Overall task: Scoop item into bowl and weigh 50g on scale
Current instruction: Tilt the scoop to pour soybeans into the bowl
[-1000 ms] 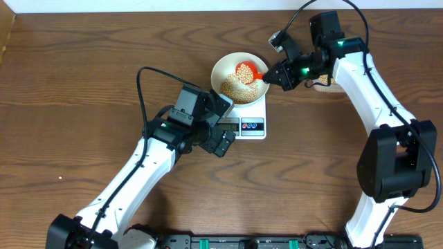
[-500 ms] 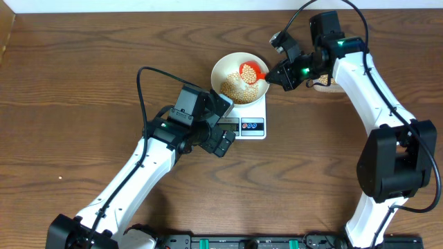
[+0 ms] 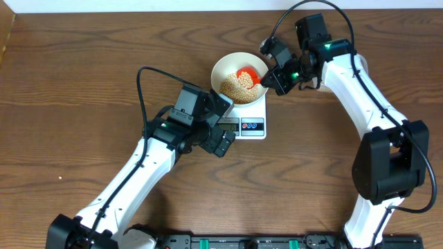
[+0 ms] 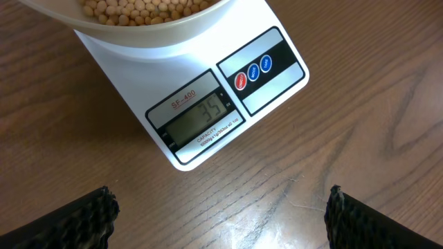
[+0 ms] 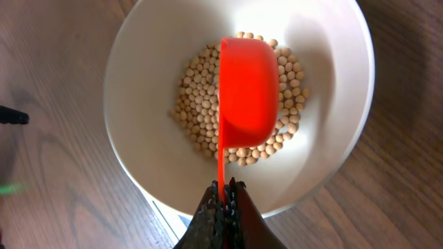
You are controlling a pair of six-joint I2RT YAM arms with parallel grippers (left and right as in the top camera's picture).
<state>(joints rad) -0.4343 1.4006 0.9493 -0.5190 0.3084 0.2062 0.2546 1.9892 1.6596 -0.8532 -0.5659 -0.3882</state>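
Note:
The white bowl [image 3: 223,66] stands on the white scale [image 3: 250,114] and holds a heap of tan beans [image 3: 232,86]. The scale's display [image 4: 202,115] reads 35. My right gripper [image 3: 270,77] is shut on the handle of a red scoop [image 3: 246,75], which is tipped on its side over the beans [image 5: 201,93] inside the bowl [image 5: 138,138]; the scoop's back [image 5: 248,86] faces the right wrist camera. My left gripper [image 4: 220,214] is open and empty, just in front of the scale above the table.
Wooden table all round. The scale's panel with red and blue buttons [image 4: 253,70] faces the left arm. The clear tub is partly visible behind the right arm.
My right gripper has turned a little with the red scoop; there are still beans in the scoop. The left arm has not moved.

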